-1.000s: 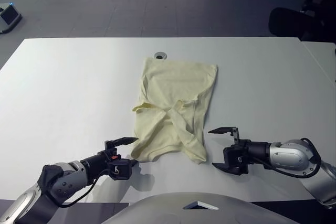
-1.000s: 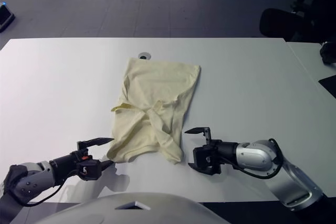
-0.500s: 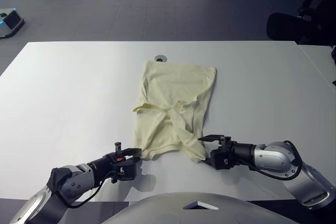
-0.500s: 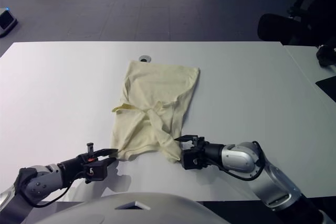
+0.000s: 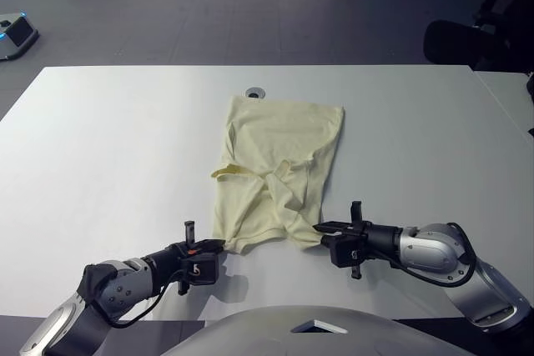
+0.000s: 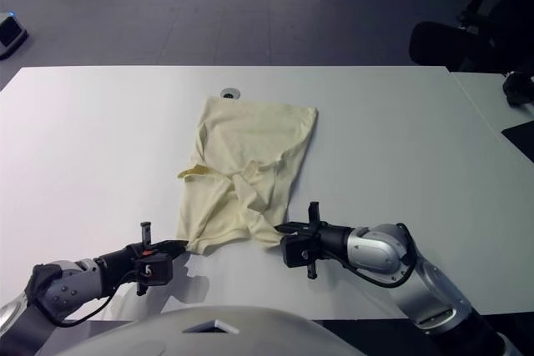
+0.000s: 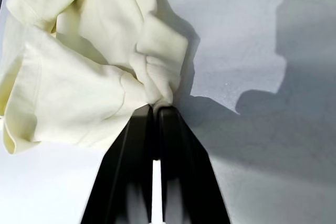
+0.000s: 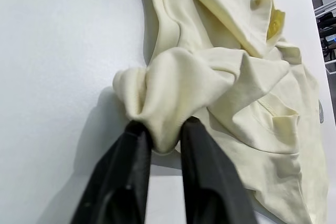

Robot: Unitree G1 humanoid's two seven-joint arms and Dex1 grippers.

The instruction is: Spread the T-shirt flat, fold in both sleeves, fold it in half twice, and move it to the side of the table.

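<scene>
- Across most of the head views: white counter (image 5: 100, 147), wide and flat, with grey floor (image 5: 250, 6) beyond its far edge.
- On the middle of this counter: pale yellow T-shirt (image 5: 279, 143), lying lengthwise from the far side toward the robot. Far part rather smooth and flat. Near part crumpled, with twisted folds crossing around the middle and one small flap sticking out on the robot's left side.
- Along the near hem of the T-shirt: both corners gathered into small bunches, with the cloth between them close to the near edge of the counter.
- Off the counter, at the far right: dark chair (image 5: 467, 39), well apart from the T-shirt.
- At the near right corner of the T-shirt: right fingers (image 5: 332, 228), clenched on a rolled lump of the cloth. From the right wrist view, one dark finger pressed on each side of the lump, with a shadow on the counter beside it.
- At the near left corner: left fingers (image 5: 209, 247), closed tight on a thin pinch of the hem. From the left wrist view, two black fingers almost touching each other, with the cloth coming out from between the tips.
- Just beyond the far edge of the T-shirt, touching it or nearly so: small round cable port (image 5: 254, 90), set into the counter.
</scene>
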